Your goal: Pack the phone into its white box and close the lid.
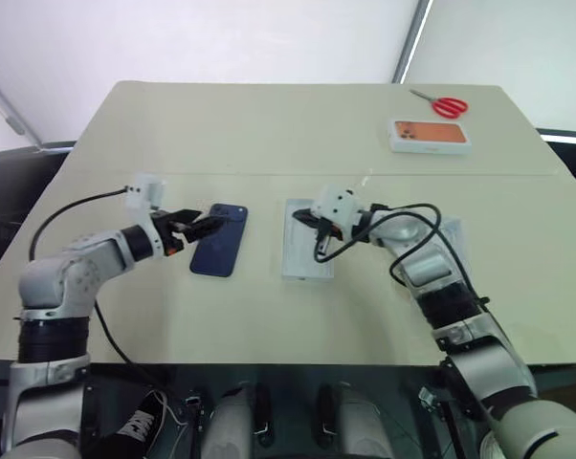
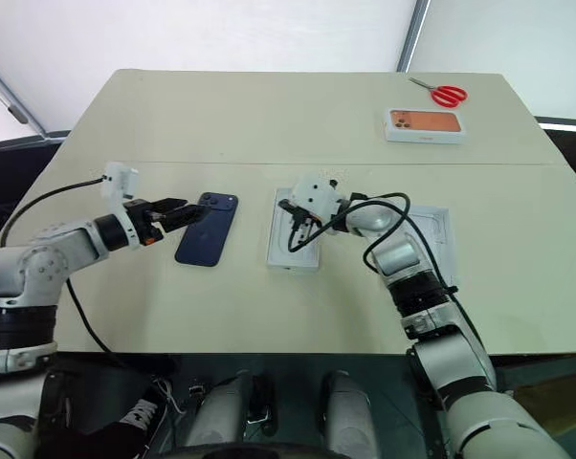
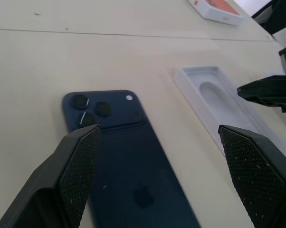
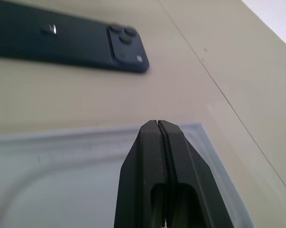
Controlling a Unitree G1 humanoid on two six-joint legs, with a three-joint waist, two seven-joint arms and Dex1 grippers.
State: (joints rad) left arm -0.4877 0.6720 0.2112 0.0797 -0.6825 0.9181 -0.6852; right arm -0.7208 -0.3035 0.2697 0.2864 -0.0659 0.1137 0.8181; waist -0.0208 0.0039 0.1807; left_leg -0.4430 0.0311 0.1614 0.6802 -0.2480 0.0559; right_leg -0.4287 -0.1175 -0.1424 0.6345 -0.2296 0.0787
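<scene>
The dark navy phone [image 1: 219,241] lies flat on the table, back up, with its camera bump at the far end. My left gripper [image 1: 210,227] hovers open just over the phone's far end, one finger [image 3: 76,166] on either side of it. My right gripper [image 1: 307,220] is shut with nothing in it, above the white box's open base with an oval recess that lies to the right of the phone. A shallow white tray with a beige floor, the box's lid [image 2: 433,222], lies partly hidden under my right forearm.
A white box printed with an orange phone [image 1: 430,135] and red-handled scissors [image 1: 446,105] lie at the far right of the beige table [image 1: 269,134]. The table's front edge runs just below both arms.
</scene>
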